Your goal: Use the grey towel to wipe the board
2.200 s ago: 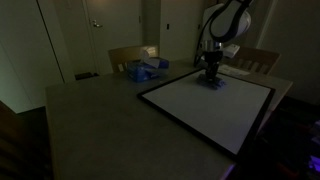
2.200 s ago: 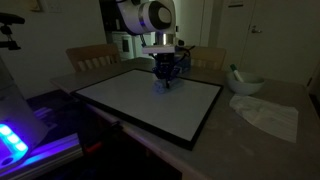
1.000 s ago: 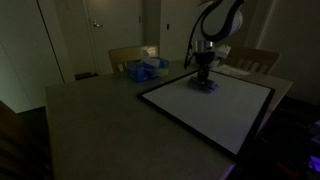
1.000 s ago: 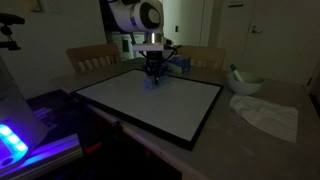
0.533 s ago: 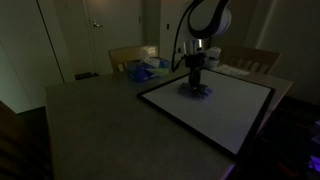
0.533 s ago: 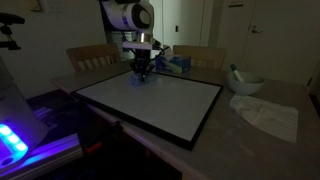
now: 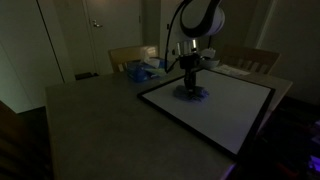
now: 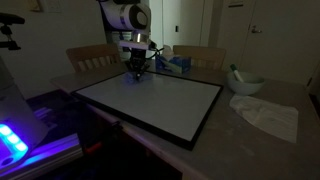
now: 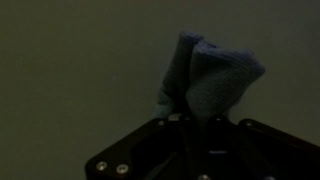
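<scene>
Holding still toward the far corner of the board (image 8: 160,100), my claw (image 8: 137,74) is gripping the towel (image 9: 212,78) tightly, with my arm (image 7: 195,25) pointing straight down and wide bare board lying beside it.

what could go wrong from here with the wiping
The grey towel is pinched only at a bunched end by the gripper, so it may slip out. The gripper is close to the board edge and could snag its dark frame or bump the blue item just beyond.
</scene>
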